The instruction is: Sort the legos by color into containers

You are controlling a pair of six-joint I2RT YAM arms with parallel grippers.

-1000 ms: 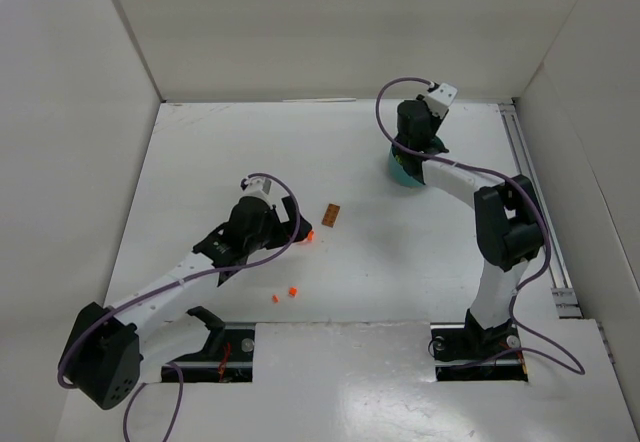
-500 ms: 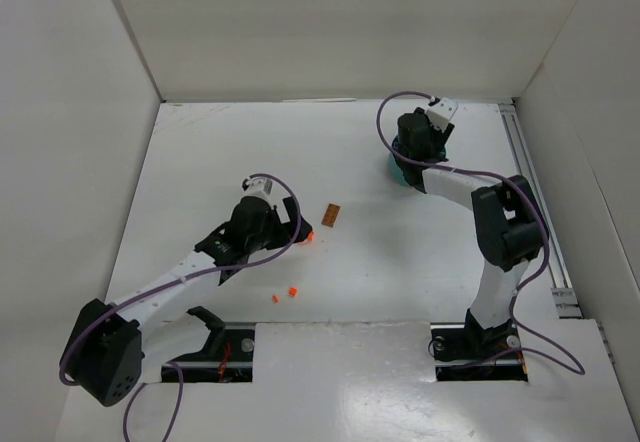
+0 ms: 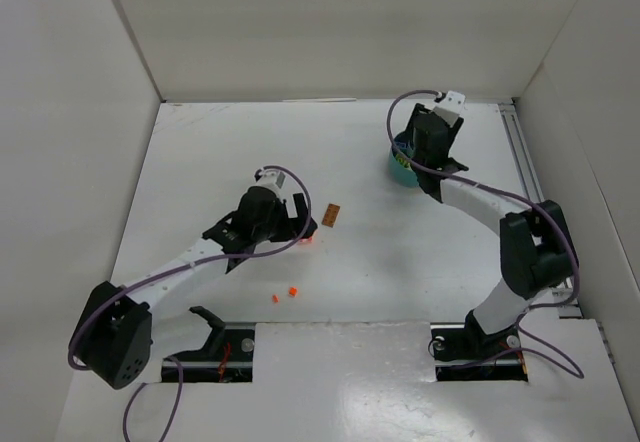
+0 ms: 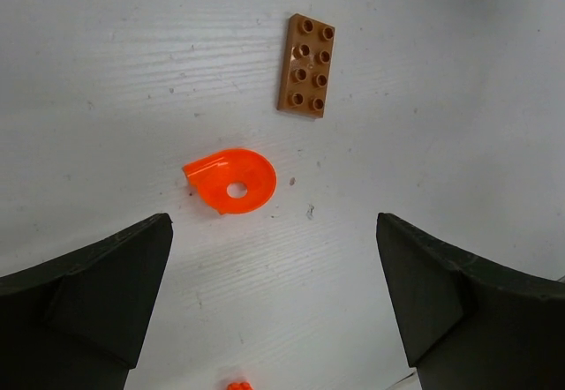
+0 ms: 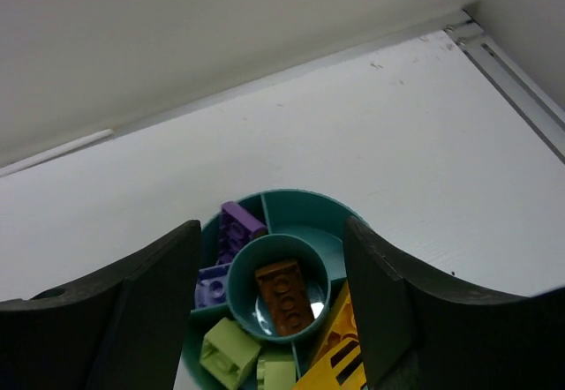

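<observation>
White bench (image 4: 459,143), left hand (image 4: 274,231) wide open, empty, over the flat orange lego (image 4: 231,181) at frame centre: light, stiff, slick, so we'd pinch its thin edges; right hand (image 5: 274,227) open, empty too.

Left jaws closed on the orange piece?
No: the orange piece lies flat on the table, untouched by the open jaws of the left gripper.

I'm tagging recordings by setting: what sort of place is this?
Probably a robotics lab test cell: a white table boxed in by plain white walls, two arms bolted at its edge.
</observation>
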